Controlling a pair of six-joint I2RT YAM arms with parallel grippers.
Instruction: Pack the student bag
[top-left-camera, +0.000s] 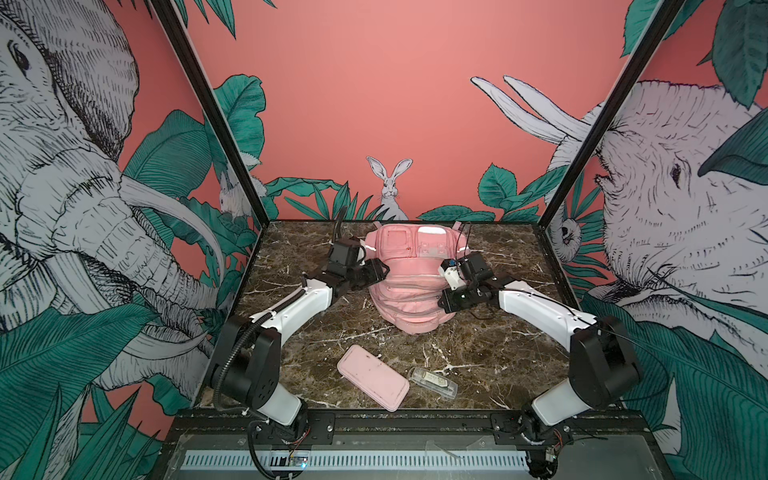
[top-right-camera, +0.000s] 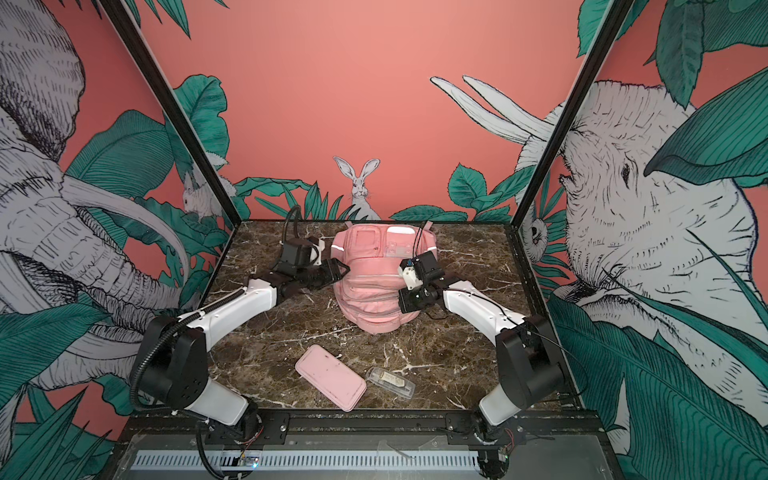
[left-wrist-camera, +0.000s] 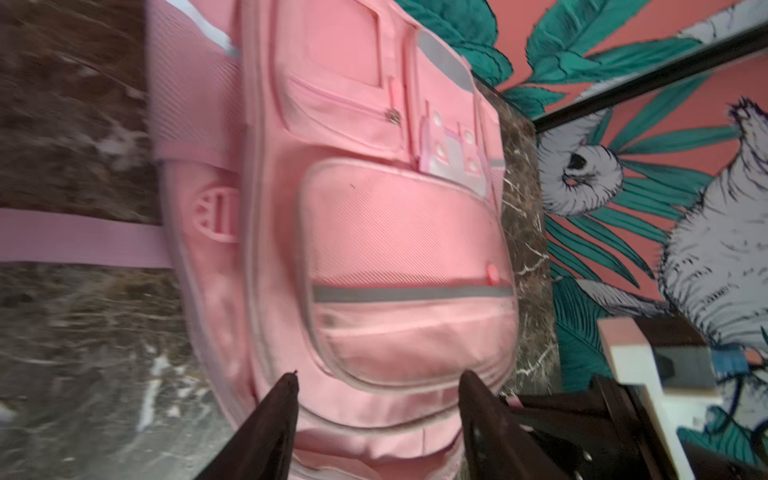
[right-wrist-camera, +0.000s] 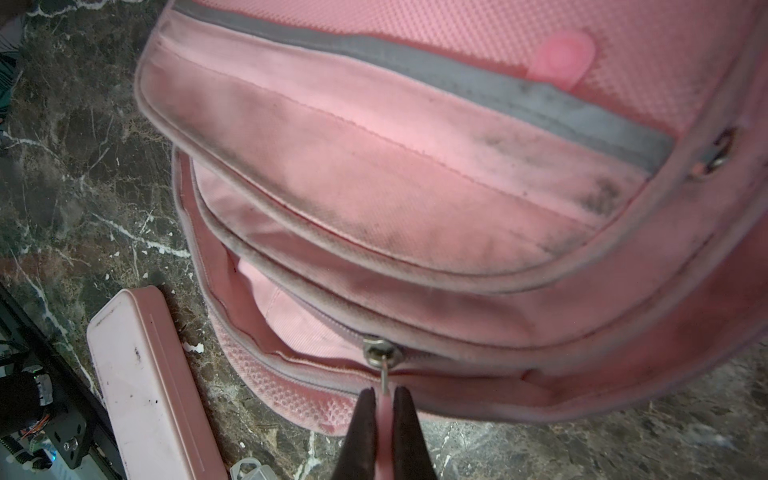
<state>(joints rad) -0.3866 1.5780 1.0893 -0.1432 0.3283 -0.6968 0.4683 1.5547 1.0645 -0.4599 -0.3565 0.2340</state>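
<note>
Jungle wallpaper with elephants and a rabbit surrounds a dark marble bench (top-left-camera: 498, 332). Lying on its back at the middle of the bench's far half is the student bag (top-left-camera: 409, 274) (top-right-camera: 374, 282), its pockets facing up. Its long axis runs from the far edge toward the near edge. The wide end with the small pockets sits against the far edge, and the rounded end points at the near edge.

At the bag's left side, the left gripper (top-left-camera: 384, 270) (left-wrist-camera: 378, 399) has its jaws standing apart with nothing between them. The left wrist view is blurred, so whether the tips touch the fabric is hard to tell.

On the right side of the bag, closer to the rounded end, the right gripper (top-left-camera: 441, 304) (right-wrist-camera: 384, 394) is pinched together on the pink zip pull (right-wrist-camera: 385, 415) of the main zip. That zip gapes partly undone around the rounded end.

A flat pink pencil pouch (top-left-camera: 372, 376) (top-right-camera: 330, 376) lies slantwise near the middle of the near edge, well apart from the bag. Just beside it on the right lies a small clear plastic case (top-left-camera: 432, 382) (top-right-camera: 390, 382).
</note>
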